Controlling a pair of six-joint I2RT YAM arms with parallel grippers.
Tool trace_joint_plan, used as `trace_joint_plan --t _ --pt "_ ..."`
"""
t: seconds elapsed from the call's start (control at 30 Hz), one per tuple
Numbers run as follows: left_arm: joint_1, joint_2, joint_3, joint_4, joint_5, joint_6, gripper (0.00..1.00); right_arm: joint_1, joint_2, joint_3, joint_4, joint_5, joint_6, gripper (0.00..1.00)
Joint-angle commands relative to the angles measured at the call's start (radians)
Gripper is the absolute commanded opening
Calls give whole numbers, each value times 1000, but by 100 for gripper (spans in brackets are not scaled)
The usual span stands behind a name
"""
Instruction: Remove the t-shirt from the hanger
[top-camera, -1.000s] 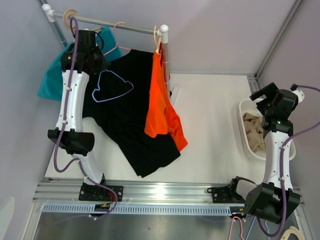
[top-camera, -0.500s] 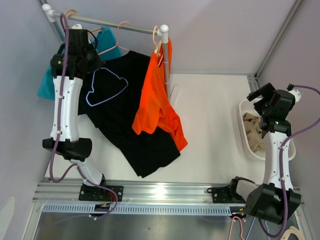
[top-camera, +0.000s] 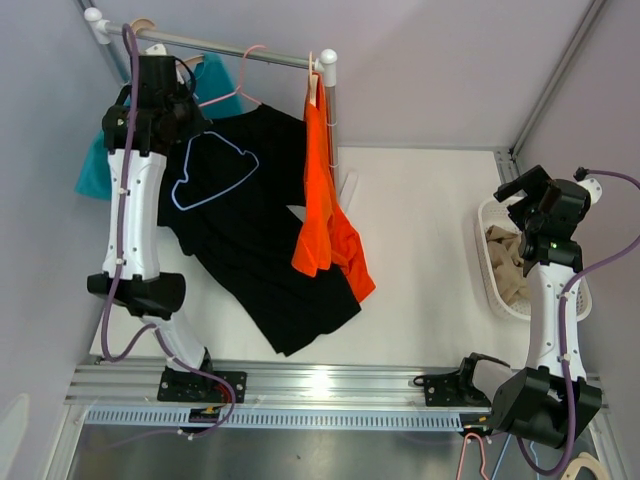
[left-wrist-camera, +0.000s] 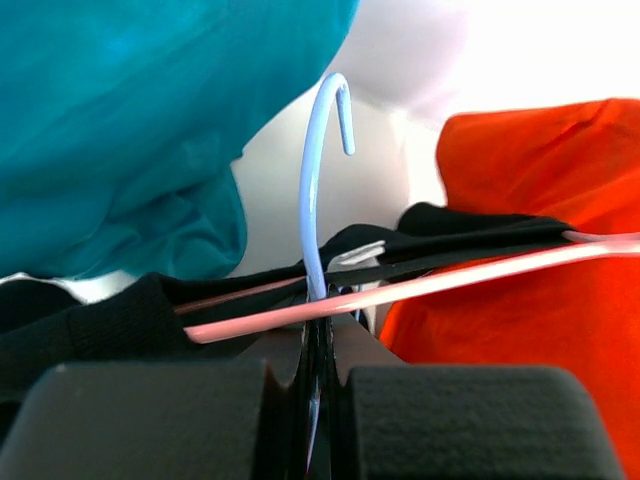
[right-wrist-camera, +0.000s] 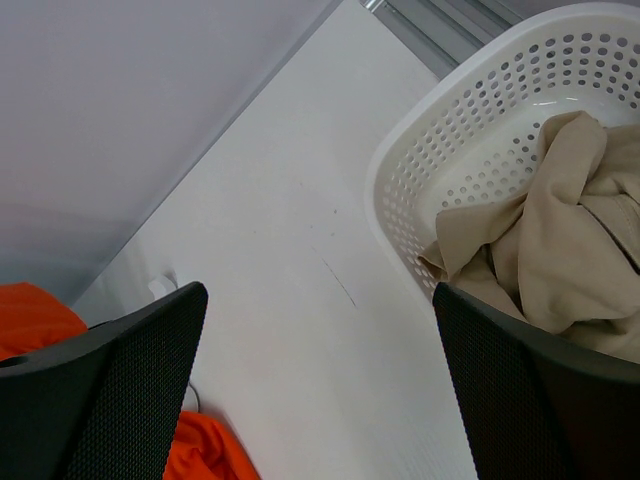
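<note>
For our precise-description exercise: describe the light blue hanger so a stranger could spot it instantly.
Find the clothes rail at back left, then the black t-shirt below it. The light blue hanger shows against that shirt, gripped by the left claw; the neighbouring hanger is pink.

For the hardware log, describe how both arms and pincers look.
The left arm and right arm share white tubular links, black joints and a looping purple cable. The left pincer and right pincer have blocky black fingers with dotted, textured pads.
</note>
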Motion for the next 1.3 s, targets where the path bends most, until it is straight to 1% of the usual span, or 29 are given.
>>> trace_joint_plan --t 0.0,0.03,0.1,0.13,0.2,0.27,0.3,0.4,0.53,0.6,0.7,0.87,0.93,0.97,1.0,1.07,1.13,1.27 --pt "4 37 55 -31 -26 -6 1 4 -17 -1 32 -5 -14 99" --pt "-7 43 56 -67 -87 -2 1 4 -19 -1 34 -5 -14 100" --pt "-23 32 36 -86 -156 0 1 4 -17 -4 35 -4 -12 99" --pt "-32 19 3 -85 -200 1 0 6 -16 -4 40 -5 -12 99" --pt "-59 -29 -86 -69 -234 1 1 10 -13 -3 44 -33 -5 99" --pt "-76 -63 -129 -54 -236 -11 1 21 -11 -3 49 -36 -1 100" --pt "-76 -78 -184 -48 -224 -20 1 25 -11 -3 49 -35 -1 100" --pt "-78 -127 -229 -22 -161 -28 1 39 -8 -4 51 -28 -3 99" --pt "-78 -158 -212 -38 -115 -34 1 47 -6 -9 52 -30 -9 99" --pt "-78 -164 -179 -58 -97 -37 1 47 -8 -15 55 -32 -11 99" --pt "-78 -175 -146 -63 -101 -23 1 47 -5 -21 63 -38 -12 99" --pt "-72 -176 -96 -26 -112 4 1 52 -2 -23 70 -61 -9 99" --pt "-69 -149 -59 -45 -101 3 1 53 -2 -26 70 -64 -9 99" --pt "-63 -135 3 -63 -86 -5 1 55 -2 -27 72 -65 -9 100" --pt "-62 -120 22 -100 -77 -8 1 55 -3 -29 74 -67 -9 100" --pt "-61 -83 44 -120 -60 -9 1 55 -3 -33 74 -73 -11 99" --pt "-62 -77 39 -127 -63 -12 1 58 -6 -41 78 -81 -8 99" --pt "-58 -81 -58 -103 -41 -42 1 79 -17 -56 87 -67 -12 99"
